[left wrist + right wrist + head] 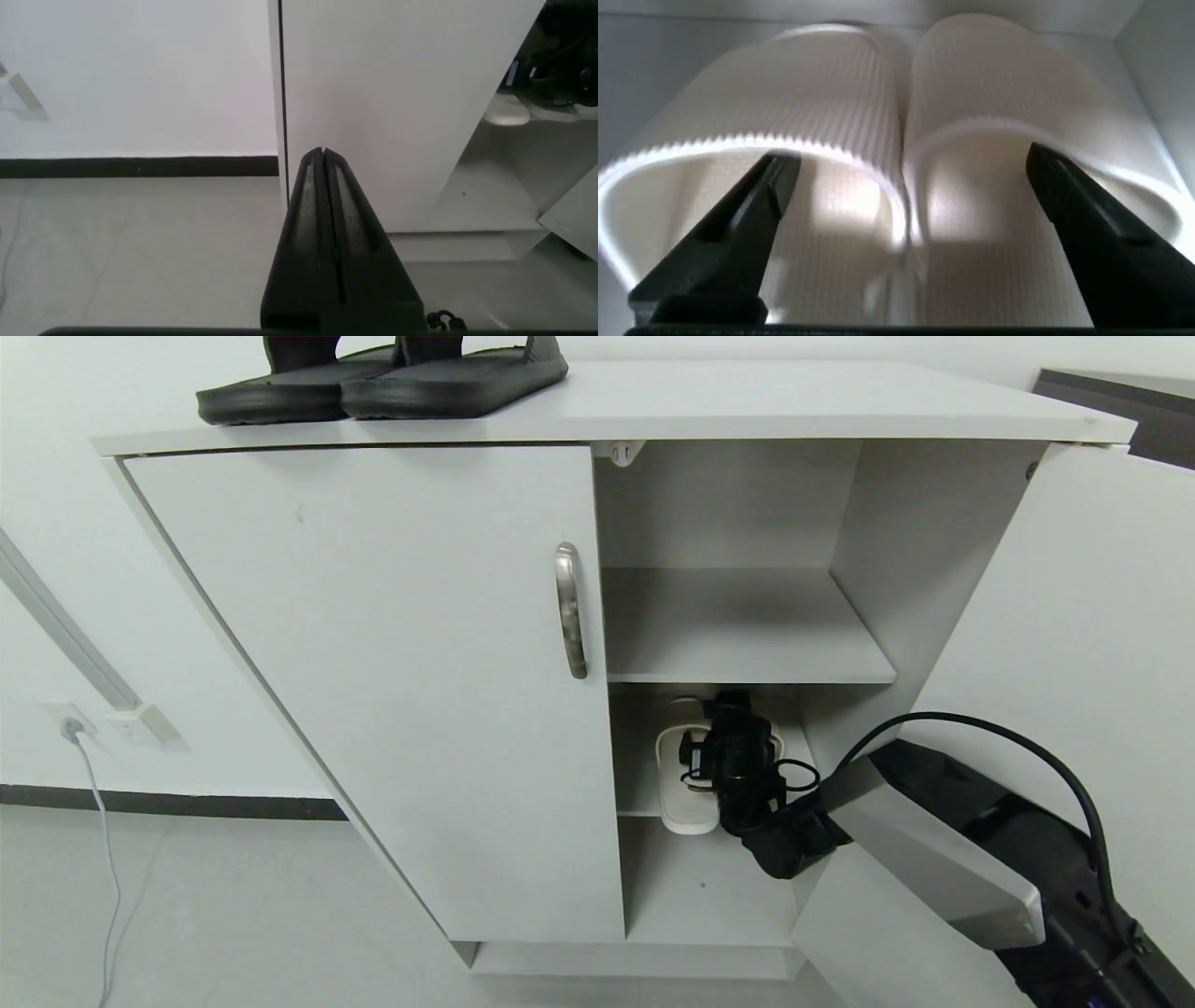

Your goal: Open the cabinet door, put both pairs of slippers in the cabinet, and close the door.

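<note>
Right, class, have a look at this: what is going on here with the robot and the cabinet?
The cabinet has its right door swung open and its left door shut. The robot's right hand is inside the middle compartment, open, with its fingers spread at the white slippers, which lie side by side on the shelf there. The black slippers sit on top of the cabinet, not yet put in. The left hand is shut, low before the closed door.
</note>
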`<state>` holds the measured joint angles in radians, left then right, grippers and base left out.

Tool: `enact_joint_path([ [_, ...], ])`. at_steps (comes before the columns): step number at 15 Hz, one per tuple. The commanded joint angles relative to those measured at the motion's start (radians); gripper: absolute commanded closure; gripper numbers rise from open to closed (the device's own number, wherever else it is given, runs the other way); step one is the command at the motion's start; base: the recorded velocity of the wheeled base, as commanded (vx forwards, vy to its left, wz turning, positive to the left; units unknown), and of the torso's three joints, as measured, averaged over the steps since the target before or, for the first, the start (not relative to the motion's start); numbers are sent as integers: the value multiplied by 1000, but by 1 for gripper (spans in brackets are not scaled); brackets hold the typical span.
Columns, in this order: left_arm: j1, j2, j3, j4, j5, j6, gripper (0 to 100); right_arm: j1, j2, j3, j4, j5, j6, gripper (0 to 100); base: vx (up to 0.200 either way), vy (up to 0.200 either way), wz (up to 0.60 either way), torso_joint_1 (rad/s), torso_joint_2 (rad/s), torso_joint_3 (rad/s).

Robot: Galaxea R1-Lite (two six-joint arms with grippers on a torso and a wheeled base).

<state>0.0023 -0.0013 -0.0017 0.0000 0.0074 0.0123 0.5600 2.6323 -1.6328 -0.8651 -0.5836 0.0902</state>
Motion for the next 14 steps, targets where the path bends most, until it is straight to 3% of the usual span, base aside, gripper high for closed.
enact_joint_path([
  [1,1,1,0,0,2,0,100,23,-98,136,-68,-7,2,0,0,0,0,0,0,0],
  [7,1,1,0,0,3,1,100,113,-339,651,-351,-18,3,0,0,0,0,0,0,0],
  [11,1,1,0,0,3,1,100,190,-431,896,-485,-56,6,0,0,0,0,0,0,0],
  [14,1,1,0,0,2,1,100,209,-433,967,-555,-56,5,0,0,0,0,0,0,0],
])
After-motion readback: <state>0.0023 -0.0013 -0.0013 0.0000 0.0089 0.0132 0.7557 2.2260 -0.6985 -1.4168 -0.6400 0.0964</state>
